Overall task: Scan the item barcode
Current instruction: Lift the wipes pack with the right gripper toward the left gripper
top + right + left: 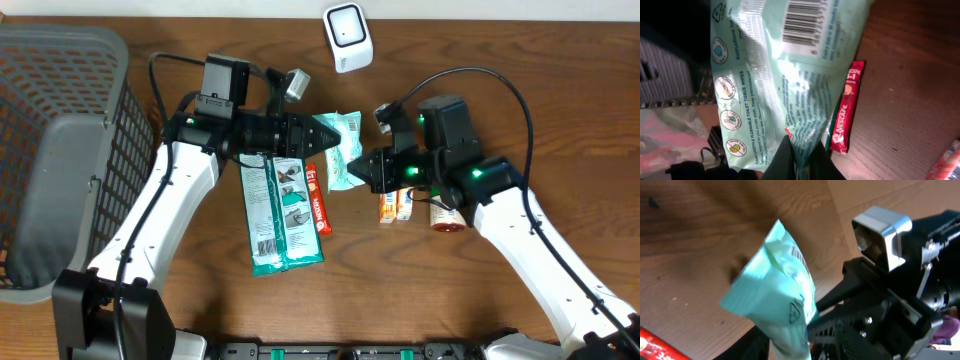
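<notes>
1. currently your left fingers (322,135) sit at the left edge of the mint wipes pack (343,160). these views do not let you tell whether they pinch it or stand half closed beside it.
2. the pack hangs in the air above the tabletop (220,300), between the two arms, and your right fingers (366,166) are clamped tight on its edge.
3. if both sets of fingers pull against each other, the soft film could crumple or slip out of one hold. a crease across the barcode (802,20) would likely spoil the read.
4. the barcode faces the right wrist camera, while the white scanner (346,38) lies further back on the tabletop. if you bring the pack over with the wrong face turned to it, you probably get no read.
5. the grey basket (130,140) stands at the far left, well apart.
6. a large teal pack (283,215) lies flat below your left arm, with a red nescafe sachet (318,203) just beside it. a dropped pack would likely land on these.
7. small boxes (397,205) and a red-capped item (447,222) lie partly under your right arm.
8. nothing lies between the pack and the scanner, so only your own arms crowd that path.
</notes>
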